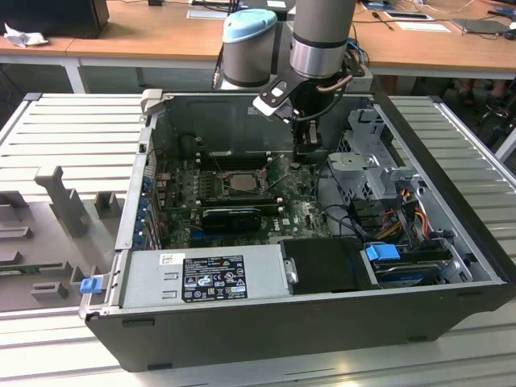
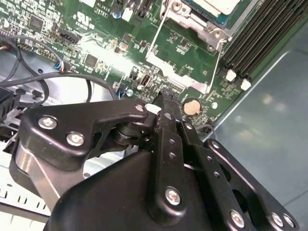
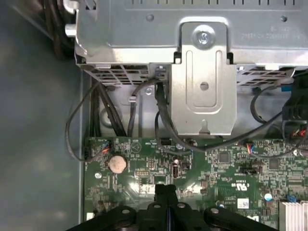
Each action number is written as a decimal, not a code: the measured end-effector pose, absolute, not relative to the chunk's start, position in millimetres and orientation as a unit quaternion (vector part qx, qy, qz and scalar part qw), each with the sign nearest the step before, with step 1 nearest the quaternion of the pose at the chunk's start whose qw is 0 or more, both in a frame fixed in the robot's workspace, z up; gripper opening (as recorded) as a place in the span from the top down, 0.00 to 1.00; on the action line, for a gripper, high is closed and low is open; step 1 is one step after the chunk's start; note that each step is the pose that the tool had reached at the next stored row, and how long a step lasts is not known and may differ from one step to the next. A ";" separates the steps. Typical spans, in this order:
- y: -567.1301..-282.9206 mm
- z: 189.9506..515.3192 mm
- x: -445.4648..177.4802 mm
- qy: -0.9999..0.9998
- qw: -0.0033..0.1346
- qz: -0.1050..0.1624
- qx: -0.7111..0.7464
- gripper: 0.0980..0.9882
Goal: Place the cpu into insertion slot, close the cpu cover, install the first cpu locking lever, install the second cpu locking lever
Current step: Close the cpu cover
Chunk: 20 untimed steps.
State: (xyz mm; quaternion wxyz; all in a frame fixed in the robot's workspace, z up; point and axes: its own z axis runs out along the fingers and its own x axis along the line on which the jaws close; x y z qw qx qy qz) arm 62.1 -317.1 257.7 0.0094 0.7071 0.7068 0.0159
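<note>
Exterior view: gripper [image 1: 307, 153] low beside insertion slot [image 1: 216, 184], cpu [image 2: 211, 4] seated inside. We see jaws pinched together, nothing between, so narrow tip for nudging locking lever [image 2: 217, 67], we reckon.

Grey arm [image 1: 322, 36], blue cap [image 1: 249, 26], blk hand [image 3: 165, 190]

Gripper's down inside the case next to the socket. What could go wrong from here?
1. The gripper is shut, with its tips low over the motherboard beside the coin cell. A small drift might scrape parts there.
2. Black cables trail from the drive cage over the board's edge near the gripper and may snag.
3. The locking lever is a thin wire, so the shut tips could slip off it.
</note>
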 end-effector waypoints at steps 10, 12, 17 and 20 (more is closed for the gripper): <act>-317.1 253.5 56.8 0.708 -0.011 -0.004 0.706 0.99; -317.1 253.4 51.8 0.708 -0.011 -0.004 0.706 0.99; -317.0 253.4 26.4 0.708 -0.011 -0.004 0.706 0.99; -317.1 252.8 13.0 0.708 -0.011 -0.004 0.706 0.99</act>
